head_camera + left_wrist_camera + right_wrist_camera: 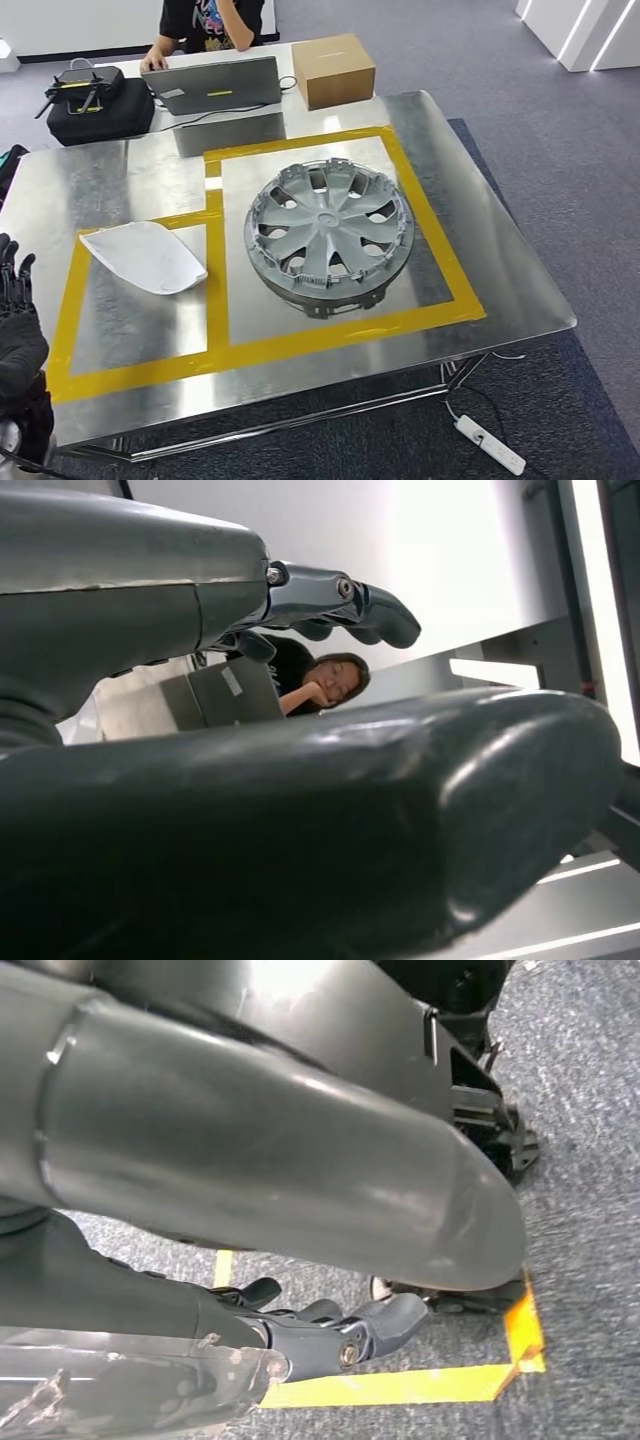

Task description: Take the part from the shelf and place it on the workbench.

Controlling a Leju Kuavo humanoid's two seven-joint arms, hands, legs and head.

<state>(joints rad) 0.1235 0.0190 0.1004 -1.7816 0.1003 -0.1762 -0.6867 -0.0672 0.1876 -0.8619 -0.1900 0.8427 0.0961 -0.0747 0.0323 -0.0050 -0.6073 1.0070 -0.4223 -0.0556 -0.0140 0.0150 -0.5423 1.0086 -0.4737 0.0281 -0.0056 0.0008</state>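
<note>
Lying flat on the bench (113, 180), ribbed inner side up: wheel cover (328, 232); left robot hand (19, 335) hovering at bench edge, fingers spread, empty; right robot hand (317, 1325) hanging floorward, empty

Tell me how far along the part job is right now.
Looks nearly done. Done: the hubcap lies flat on the workbench inside the larger yellow-taped box, and a white part lies in the smaller one. In hand: nothing; the left hand is off the bench's near corner, fingers apart, and the right hand hangs open above the carpet. Left: I see no part waiting, and the shelf isn't visible.
</note>
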